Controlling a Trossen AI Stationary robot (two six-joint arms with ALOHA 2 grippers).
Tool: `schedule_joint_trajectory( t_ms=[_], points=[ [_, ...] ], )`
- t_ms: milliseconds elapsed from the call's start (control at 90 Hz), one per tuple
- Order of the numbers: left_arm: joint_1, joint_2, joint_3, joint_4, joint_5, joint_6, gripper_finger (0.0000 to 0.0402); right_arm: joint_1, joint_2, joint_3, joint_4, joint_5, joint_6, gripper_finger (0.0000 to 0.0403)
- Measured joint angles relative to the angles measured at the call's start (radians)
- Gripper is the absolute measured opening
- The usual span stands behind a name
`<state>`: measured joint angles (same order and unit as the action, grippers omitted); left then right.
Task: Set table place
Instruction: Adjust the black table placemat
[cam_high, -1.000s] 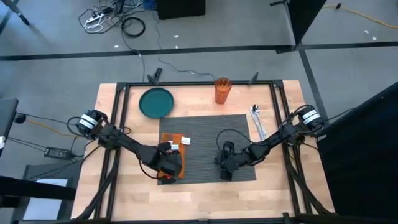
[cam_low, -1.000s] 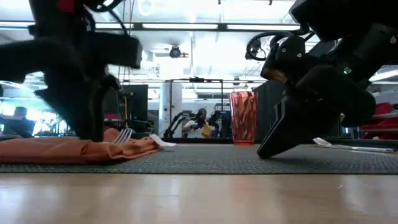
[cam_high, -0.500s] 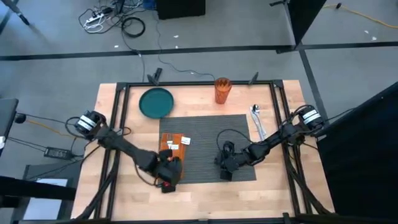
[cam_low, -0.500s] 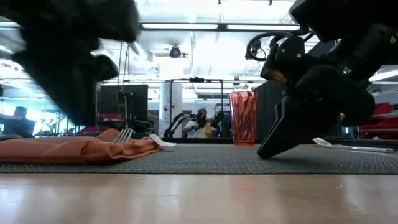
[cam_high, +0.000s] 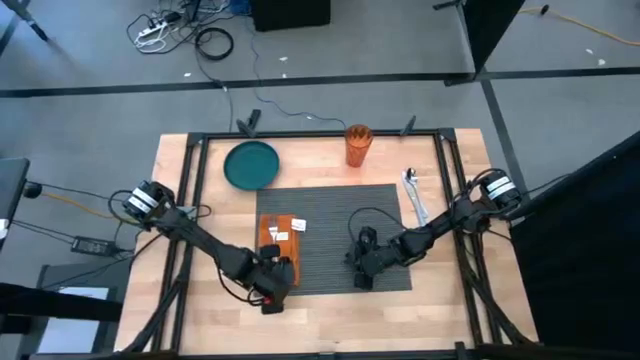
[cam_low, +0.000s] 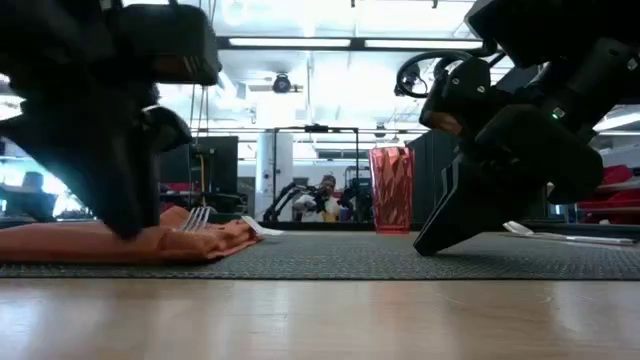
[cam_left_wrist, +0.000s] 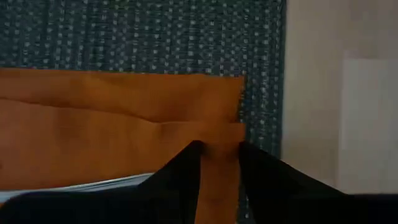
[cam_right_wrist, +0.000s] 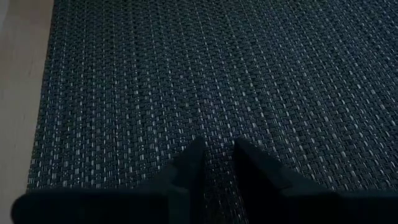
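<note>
Setting is partly done, judging by the layout. Nearest the front edge of the large light wood-grain tabletop (cam_high: 330, 310), the left gripper (cam_high: 272, 290) sits at the near-left corner of the dark grey ribbed rectangular placemat (cam_high: 335, 215). In its wrist view its fingers (cam_left_wrist: 177, 171) stand a narrow gap apart with the edge of the folded orange cloth napkin (cam_high: 276, 238) between them; whether they actually pinch the cloth I cannot tell. The right gripper (cam_high: 362, 274) rests tip-down on the mat's near-right part, fingers almost together with only mat between them, holding nothing.

The placemat lies centred on the table, slightly toward the front. The napkin lies along its left side, with a silver fork (cam_low: 198, 217) on top, seen in the low view.

Farther back, off the mat: silver cutlery including a spoon (cam_high: 412, 195) lies just beside the mat's right edge, the round teal plate (cam_high: 251, 164) sits beyond the far-left corner, and the translucent orange ribbed cup (cam_high: 357, 144) stands past the far edge.

Left to do, by my judgement: finish straightening the napkin, move the plate onto the mat's middle, place the cutlery at the right, and bring the cup closer.
</note>
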<state>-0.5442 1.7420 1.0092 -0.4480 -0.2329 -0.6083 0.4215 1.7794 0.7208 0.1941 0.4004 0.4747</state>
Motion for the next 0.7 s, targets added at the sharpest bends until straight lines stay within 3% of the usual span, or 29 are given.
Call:
schedule_joint_trajectory(
  t_ms=[444, 700],
  points=[
    [0.008, 0.043, 0.02, 0.034, -0.02, 0.003, 0.0094, 0.0, -0.002, -0.001, 0.009, -0.004, 0.002, 0.0063],
    [0.004, -0.048, 0.166, -0.148, -0.181, 0.003, 0.0094, 0.0, -0.14, -0.003, -0.048, -0.025, -0.046, 0.0063]
  ],
)
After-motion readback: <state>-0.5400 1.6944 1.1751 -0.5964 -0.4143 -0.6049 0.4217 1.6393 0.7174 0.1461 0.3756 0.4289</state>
